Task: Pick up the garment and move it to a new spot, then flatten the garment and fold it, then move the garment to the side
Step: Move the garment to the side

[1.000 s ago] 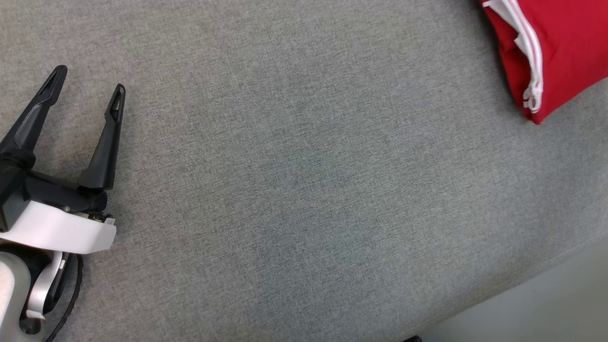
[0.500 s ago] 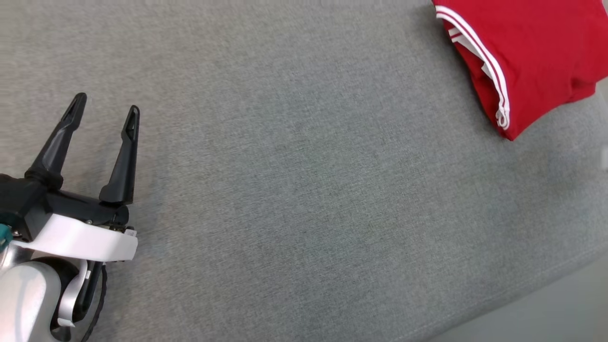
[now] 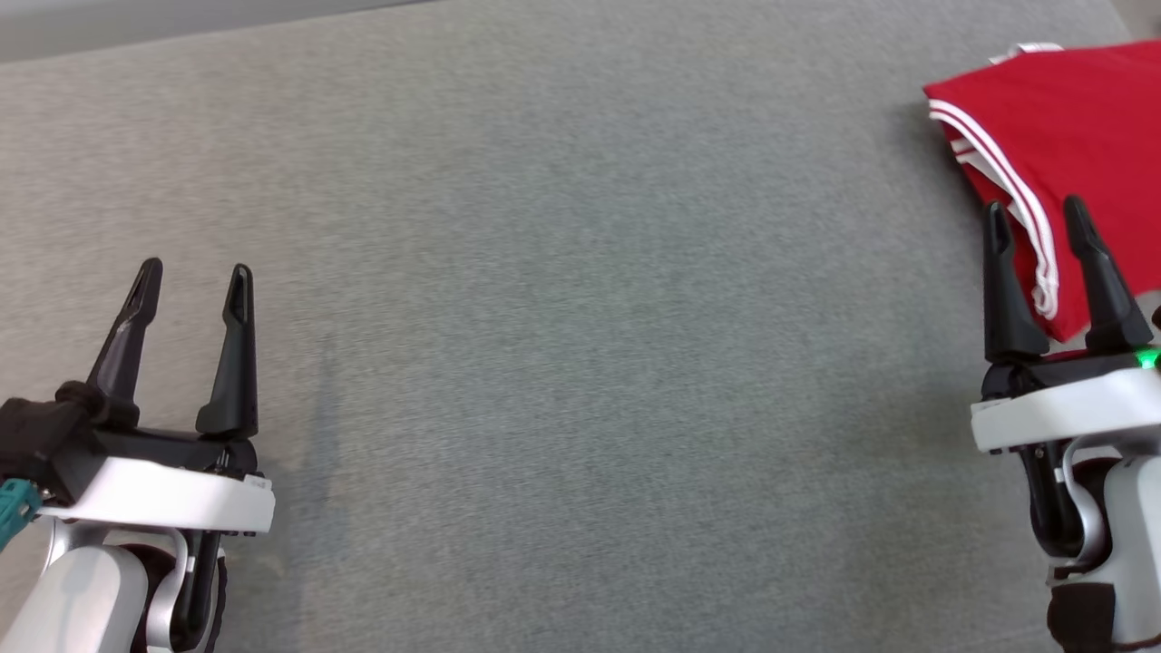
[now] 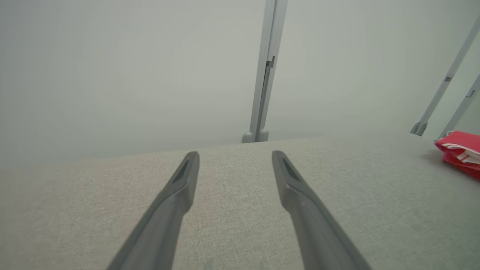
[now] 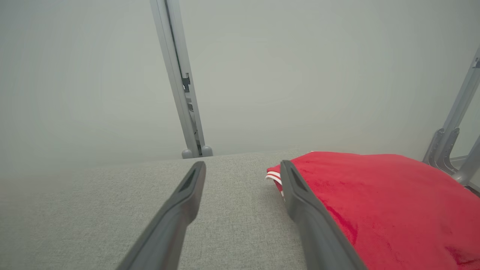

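The garment (image 3: 1052,118) is a folded red piece with white stripes along its edge, lying at the far right of the grey fabric surface (image 3: 580,299). My right gripper (image 3: 1034,210) hovers open at its near left corner, fingers apart with nothing between them. In the right wrist view the garment (image 5: 378,202) lies to the right of the gripper (image 5: 243,167), and the right finger overlaps its edge. My left gripper (image 3: 192,269) stands open at the lower left, far from the garment. From the left wrist the gripper (image 4: 234,155) looks open, and the garment (image 4: 461,152) is a small red patch at the right edge.
The grey surface's far edge (image 3: 181,41) runs along the top left of the head view. Beyond it a pale wall and grey metal posts (image 4: 264,71) stand, with slanted frame legs (image 5: 455,123) at the right behind the garment.
The head camera has swung, so the whole picture shifted. My right gripper has come into view beside the garment. The left gripper stays open.
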